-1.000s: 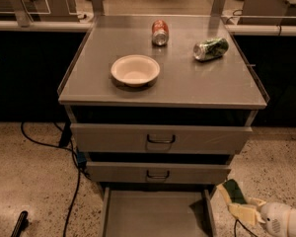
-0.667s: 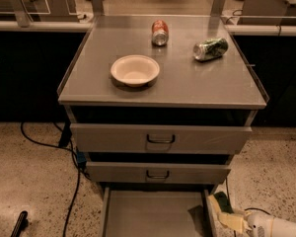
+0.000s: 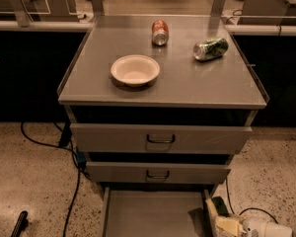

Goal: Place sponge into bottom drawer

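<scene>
The bottom drawer (image 3: 148, 216) stands pulled out at the lower middle of the frame, its flat grey floor bare as far as it shows, so opening it is no longer part of the work. The carry looks nearly finished, but the placing itself is not done. The sponge (image 3: 219, 205) sits at the lower right of the frame, tilted on edge, its dark green face outward and a pale yellow strip toward the drawer. It is right at the drawer's right-hand wall rather than down on the floor of the tray. The gripper (image 3: 226, 224) comes in from the lower right corner, just below and beside the sponge, with the white wrist trailing off toward the frame's edge. Its pale fingers (image 3: 230, 225) appear closed narrowly on the sponge's lower end, and nothing else touches them that I can make out. What is left, by my reading, is a short shift toward the middle of the frame to bring the sponge over the tray, then the release. The two upper drawers are shut. On the table (image 3: 197, 83) the white bowl (image 3: 135, 70), the red can (image 3: 160, 32) and the crushed green can (image 3: 210, 49) lie well apart from all this.
</scene>
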